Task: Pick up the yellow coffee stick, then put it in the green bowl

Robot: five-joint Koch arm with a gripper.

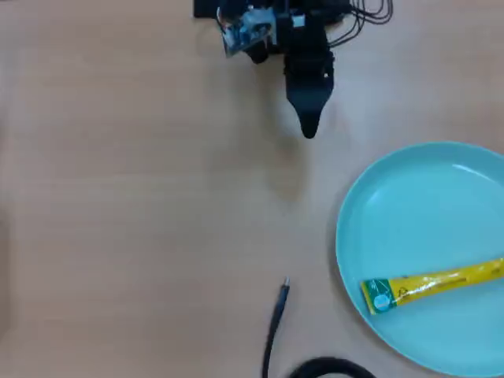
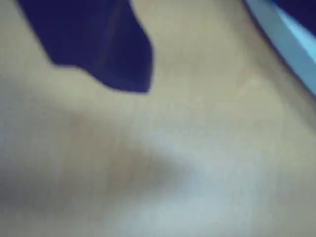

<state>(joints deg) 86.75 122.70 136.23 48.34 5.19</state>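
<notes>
A: Gripper (image 1: 309, 126) state?
B: Open. Overhead shows one dark tapered tip only, jaws stacked one behind the other. Wrist view is blurred, one dark jaw at top left. Nothing visibly held.
A: Where's it sitting relative to the green bowl (image 1: 354, 228)?
B: Up and left of the bowl rim in the overhead, well apart, near the arm base, over bare wooden table (image 1: 118, 197).
A: And the yellow coffee stick (image 1: 433, 285)?
B: Lying inside the bowl, lower part, flat on the dish floor. Long axis roughly left-right in the overhead, right end tilted slightly up. Green logo end points left, near the bowl's left rim; the other end runs out of frame at the right.
A: So which step?
B: Judging by layout, placement looks done: stick in bowl, gripper clear. Next move is likely just parking; no grasp needed.
A: Anything else nearby?
B: Black cable (image 1: 276, 315) below-left of the bowl, apart from it. Not in the way.
</notes>
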